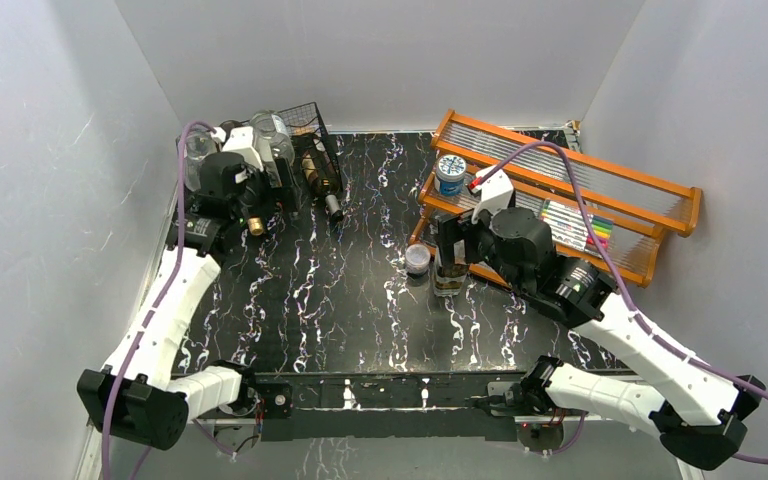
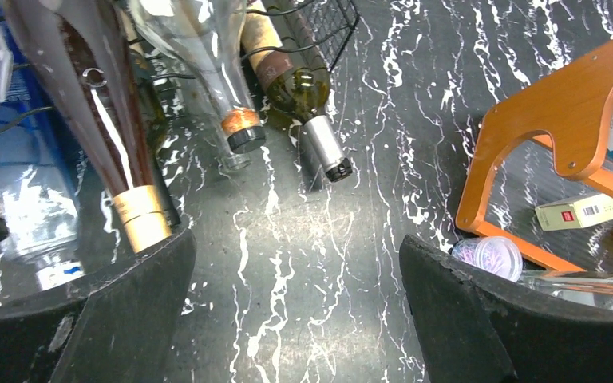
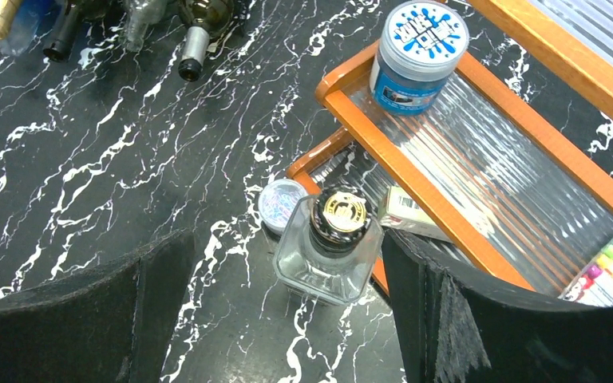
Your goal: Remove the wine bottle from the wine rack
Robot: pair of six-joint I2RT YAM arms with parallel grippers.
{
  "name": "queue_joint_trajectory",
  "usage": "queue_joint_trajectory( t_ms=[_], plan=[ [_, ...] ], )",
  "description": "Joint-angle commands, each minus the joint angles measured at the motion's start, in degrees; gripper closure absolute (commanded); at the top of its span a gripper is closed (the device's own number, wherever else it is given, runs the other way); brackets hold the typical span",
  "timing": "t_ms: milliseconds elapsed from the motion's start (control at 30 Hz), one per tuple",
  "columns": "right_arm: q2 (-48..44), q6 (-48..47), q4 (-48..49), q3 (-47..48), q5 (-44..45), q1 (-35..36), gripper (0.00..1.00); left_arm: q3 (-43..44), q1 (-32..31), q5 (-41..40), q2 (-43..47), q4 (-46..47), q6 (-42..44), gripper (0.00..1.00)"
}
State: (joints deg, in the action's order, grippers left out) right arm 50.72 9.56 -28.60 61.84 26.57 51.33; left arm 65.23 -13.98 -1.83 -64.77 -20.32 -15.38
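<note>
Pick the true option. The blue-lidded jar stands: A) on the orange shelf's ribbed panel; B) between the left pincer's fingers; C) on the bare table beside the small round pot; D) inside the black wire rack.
A: the blue-lidded jar sits on a clear ribbed panel of the orange shelf, well apart from the wire rack.

Green wine bottle (image 2: 294, 82) lies in black wire wine rack (image 1: 310, 115)

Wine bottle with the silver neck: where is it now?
Top view, far left: the wine bottle lies in the wine rack, neck sticking out, just right of the clear bottles.
</note>
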Motion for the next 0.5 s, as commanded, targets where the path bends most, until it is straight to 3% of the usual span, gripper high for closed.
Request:
queue_joint_trajectory(
  t_ms=[0,333,467],
  plan=[
    [1.5,-2.7,2.0,3.9,-3.3,-0.3,0.02,8.1,0.8,-4.4,-2.5,-15.5,0.6,0.02],
    [5.1,-1.7,-2.4,8.8,-8.0,-0.3,0.02,16.7,2.6,-12.1,-10.9,-26.4,0.5,0.02],
    [4.1,-1.5,-3.9,10.0,-8.9,-0.3,0.02,18.1,5.2,-9.7,-14.1,-24.9,-0.4,0.02]
  ],
)
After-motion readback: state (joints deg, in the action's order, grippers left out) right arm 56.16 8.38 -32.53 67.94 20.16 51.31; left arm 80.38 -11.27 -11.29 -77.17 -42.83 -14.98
